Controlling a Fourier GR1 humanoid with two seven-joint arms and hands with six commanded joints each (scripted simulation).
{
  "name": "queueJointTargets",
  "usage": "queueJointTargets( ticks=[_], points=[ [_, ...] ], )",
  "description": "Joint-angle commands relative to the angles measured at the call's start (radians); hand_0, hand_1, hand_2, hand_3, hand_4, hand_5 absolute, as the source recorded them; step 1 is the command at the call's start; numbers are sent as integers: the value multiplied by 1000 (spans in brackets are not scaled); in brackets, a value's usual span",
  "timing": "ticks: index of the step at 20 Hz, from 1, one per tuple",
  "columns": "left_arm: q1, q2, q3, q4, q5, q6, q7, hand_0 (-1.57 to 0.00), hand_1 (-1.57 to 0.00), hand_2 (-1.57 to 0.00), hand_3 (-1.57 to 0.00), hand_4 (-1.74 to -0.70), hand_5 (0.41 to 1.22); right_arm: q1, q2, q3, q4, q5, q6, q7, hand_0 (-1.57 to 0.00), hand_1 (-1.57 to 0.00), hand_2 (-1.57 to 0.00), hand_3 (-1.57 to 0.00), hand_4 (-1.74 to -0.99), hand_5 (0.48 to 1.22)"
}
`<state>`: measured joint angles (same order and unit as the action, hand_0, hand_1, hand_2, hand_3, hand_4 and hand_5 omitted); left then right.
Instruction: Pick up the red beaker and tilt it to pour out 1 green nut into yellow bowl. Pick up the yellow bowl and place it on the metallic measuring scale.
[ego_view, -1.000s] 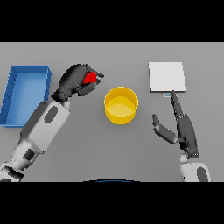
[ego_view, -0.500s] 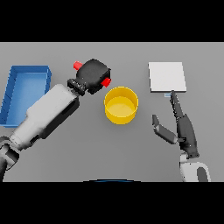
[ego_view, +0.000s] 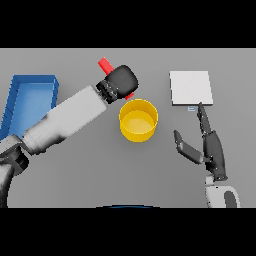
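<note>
1. The left hand sits above the centre of the frame, at the end of a white and grey forearm that runs up from the lower left. Its dark fingers are curled tight around the red beaker.
2. Only two bits of that beaker show: a red piece sticking out at the hand's upper left, and a thin red sliver at the hand's lower right edge (the rest is hidden inside the grasp). Whether anything lies inside it cannot be told.
3. The beaker lies tilted, on a slant from upper left to lower right, with its lower red edge just above the far rim of the yellow bowl.
4. The yellow bowl stands upright on the grey table near the centre of the frame; no nut is visible inside it.
5. The metallic measuring scale lies flat in the upper right, well apart from the bowl.
6. The right hand rests in the lower right with fingers straight and thumb spread, holding nothing; its fingertips point up towards the scale's near edge.
7. A blue tray sits at the left edge of the frame.
</note>
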<state>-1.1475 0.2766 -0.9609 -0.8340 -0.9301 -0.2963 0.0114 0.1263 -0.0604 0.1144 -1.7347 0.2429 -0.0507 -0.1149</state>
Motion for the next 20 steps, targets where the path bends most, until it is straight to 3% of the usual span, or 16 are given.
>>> queueJointTargets(
  ticks=[1,7,20],
  points=[
    [-18,-3,-24,14,-15,-10,-8,-1571,-1571,-1571,-1571,-1725,1219,-5,2,0,6,-1,0,0,1,1,1,1,-1193,648],
    [-89,-9,-168,59,-95,13,-66,-1571,-1571,-1571,-1571,-1735,1221,4,2,-4,3,-8,1,0,1,1,1,1,-1179,627],
    [-227,-76,-426,88,-218,9,-70,-1571,-1571,-1571,-1571,-1720,1221,-12,9,7,5,35,-28,21,1,1,1,1,-1151,634]
  ],
)
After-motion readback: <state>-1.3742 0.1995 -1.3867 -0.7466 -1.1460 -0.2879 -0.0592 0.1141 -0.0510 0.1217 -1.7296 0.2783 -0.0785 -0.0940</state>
